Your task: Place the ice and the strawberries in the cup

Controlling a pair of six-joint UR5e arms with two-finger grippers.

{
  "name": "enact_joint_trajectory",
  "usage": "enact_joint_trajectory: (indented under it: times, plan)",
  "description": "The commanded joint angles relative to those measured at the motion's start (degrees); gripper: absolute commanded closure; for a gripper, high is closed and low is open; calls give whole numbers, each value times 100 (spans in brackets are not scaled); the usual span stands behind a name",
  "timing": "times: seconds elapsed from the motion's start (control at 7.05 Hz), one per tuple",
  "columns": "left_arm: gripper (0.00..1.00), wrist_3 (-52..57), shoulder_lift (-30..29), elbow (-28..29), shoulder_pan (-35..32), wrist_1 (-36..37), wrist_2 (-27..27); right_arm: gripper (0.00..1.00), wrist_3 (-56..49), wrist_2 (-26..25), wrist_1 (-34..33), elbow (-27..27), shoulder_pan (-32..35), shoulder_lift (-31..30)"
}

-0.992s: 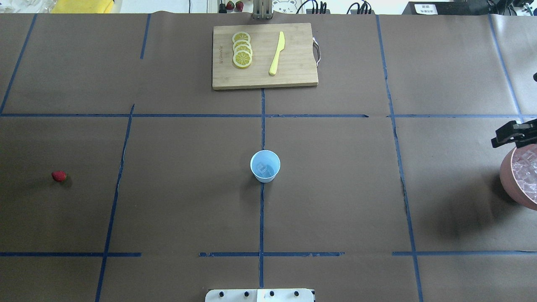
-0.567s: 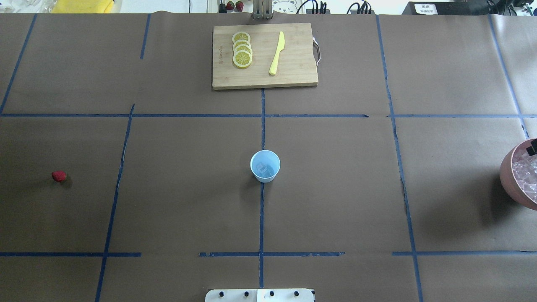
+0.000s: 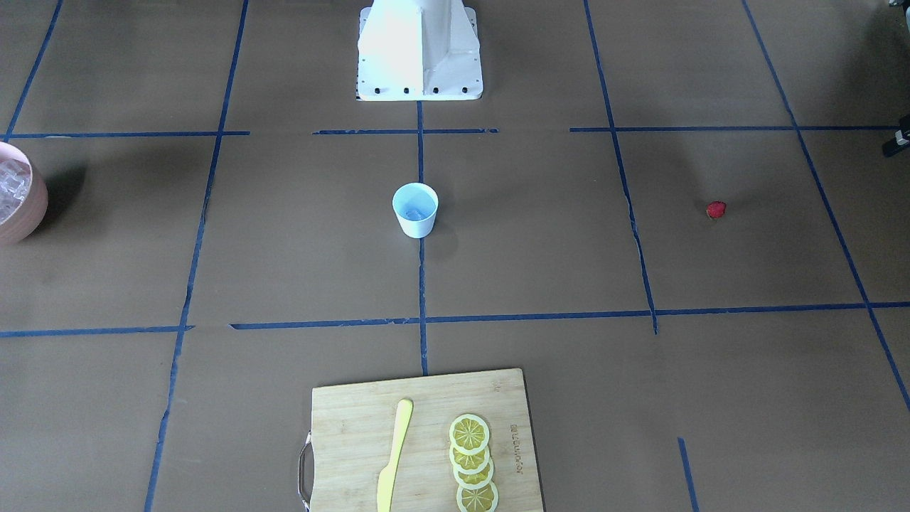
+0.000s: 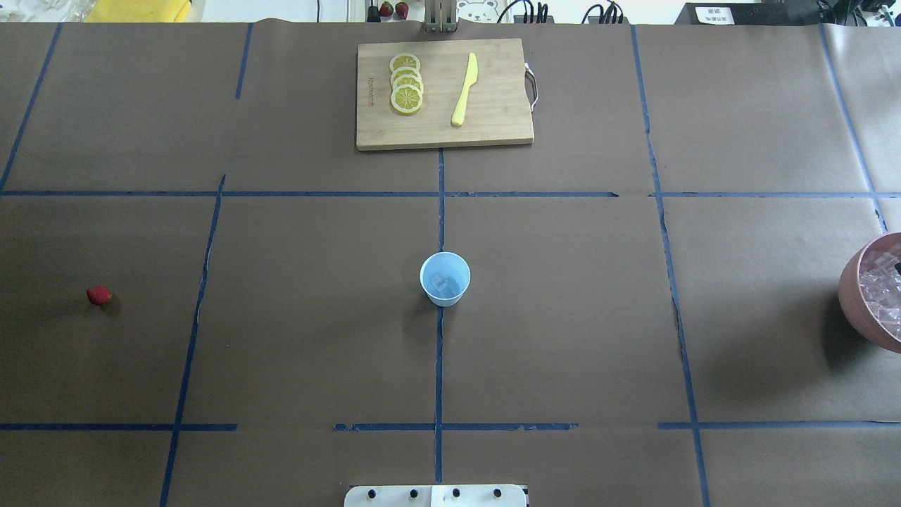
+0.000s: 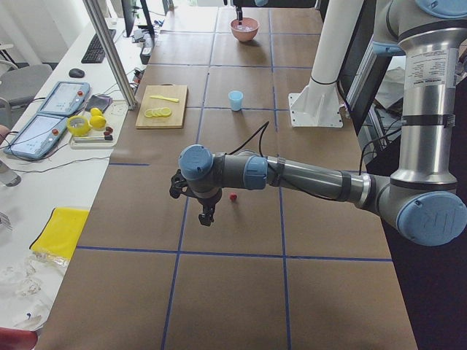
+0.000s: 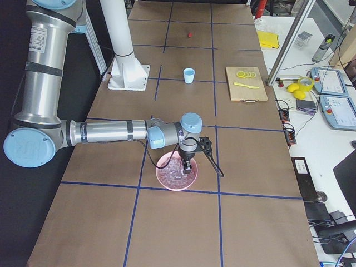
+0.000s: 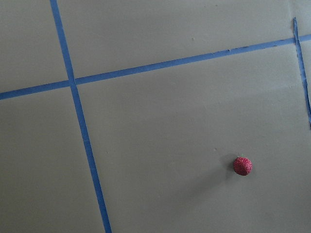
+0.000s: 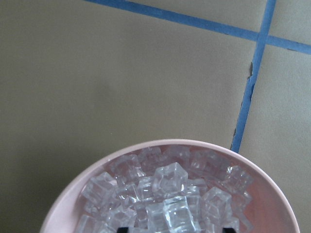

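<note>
Right gripper (image 6: 187, 167) low over one pink bowl (image 6: 160, 179) of heaped ice (image 8: 165, 191), fingertips (image 8: 227, 229) apparently spread, gripping nothing, now almost out of overhead view, left gripper (image 5: 206, 216) opening cannot be told, one strawberry (image 7: 242, 165) near it, one cup (image 4: 445, 279) well apart from both, one ice cube (image 4: 440, 283) inside.

Ice (image 4: 440, 283) in cup (image 4: 445, 300); strawberry (image 4: 99, 296) apart
</note>
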Motion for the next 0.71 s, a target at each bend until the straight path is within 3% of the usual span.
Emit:
enact_joint_trajectory:
  times: [0.0,0.57]
  plan:
    - [0,-3,0,-3,0,0,0,26,-10,0,-4,-161,-19,15]
    - [0,-3,0,-20,0,0,0,26,-9,-9,-4,-363,-133,138]
